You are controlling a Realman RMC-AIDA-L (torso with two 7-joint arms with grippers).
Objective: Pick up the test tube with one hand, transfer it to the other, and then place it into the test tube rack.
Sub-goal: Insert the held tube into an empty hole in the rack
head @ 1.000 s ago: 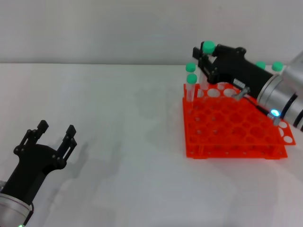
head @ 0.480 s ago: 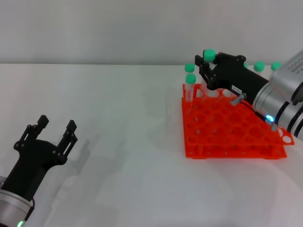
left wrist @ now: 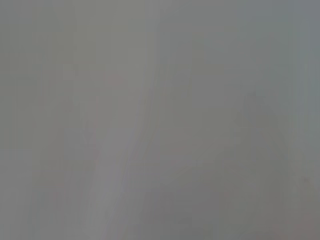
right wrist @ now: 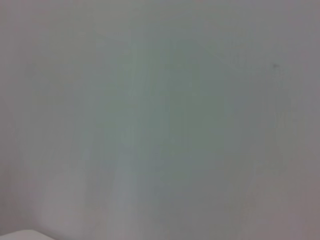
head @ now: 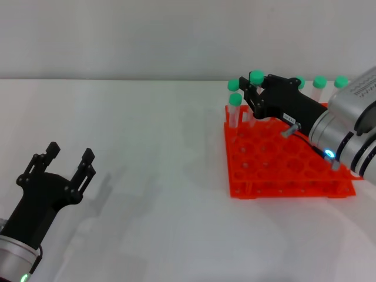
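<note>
A: Near left first?
B: Left tool (head: 70,151), low over the white desk (head: 164,188), fingers spread apart, nothing between them. Parked, well apart from the work.
A: Middle ground?
B: Bare matte desk only. Then the rack (head: 276,170), right of centre: bright orange-red plastic, glossy, two tiers, grid of round holes, most unfilled.
A: And the far edge?
B: Right tool (head: 251,94), black, small white label on the body, silver wrist behind, reaching in from the right over the rack's far-left corner. Clamped on the test tube (head: 256,76) just under its round green cap; clear slender body hanging roughly upright. Lower end hidden, so cannot tell whether it is in a hole.
A: Neighbours?
B: Other green-capped tubes (head: 235,100) standing just left of it, more along the far row. Tight spacing.
A: Step in hand, by the look of it?
B: Placing, likely near done. Hold the tube plumb, centre over one hole, lower straight so both tiers line up. Smooth plastic, so grip firmly until seated. Release only when bottomed, then open narrowly and lift straight up, clear of neighbouring caps.
A: Wrist views?
B: Blank grey, nothing to read.
</note>
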